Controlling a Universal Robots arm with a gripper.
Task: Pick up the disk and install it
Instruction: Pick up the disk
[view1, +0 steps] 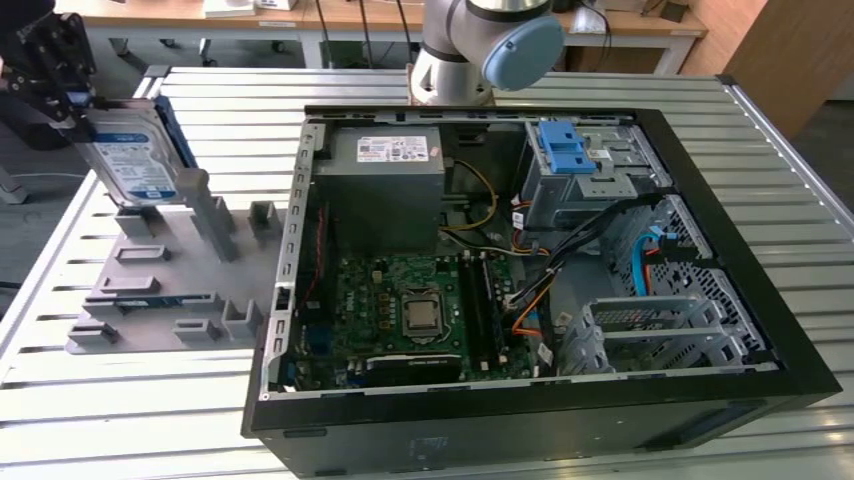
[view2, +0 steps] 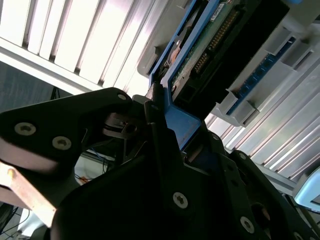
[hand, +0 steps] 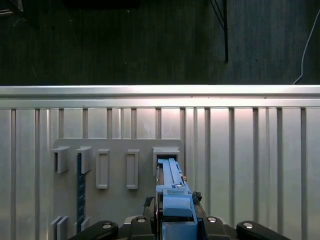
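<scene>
Silver and blue-framed, the disk (view1: 134, 165) is hanging upright under the end effector (view1: 78, 102), which is clamping its upper end over a grey rack (view1: 160, 290).

The disk (view1: 134, 160) is shiny metal framed in blue plastic

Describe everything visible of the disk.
The disk is a flat silver metal drive with a white-and-blue label, framed by a blue plastic bracket. The second wrist view shows a green circuit board on its other face. It stands upright at the exterior view's left, its top clamped by the gripper, its lower end at a slot of the grey rack; whether it sits inside is unclear.
</scene>
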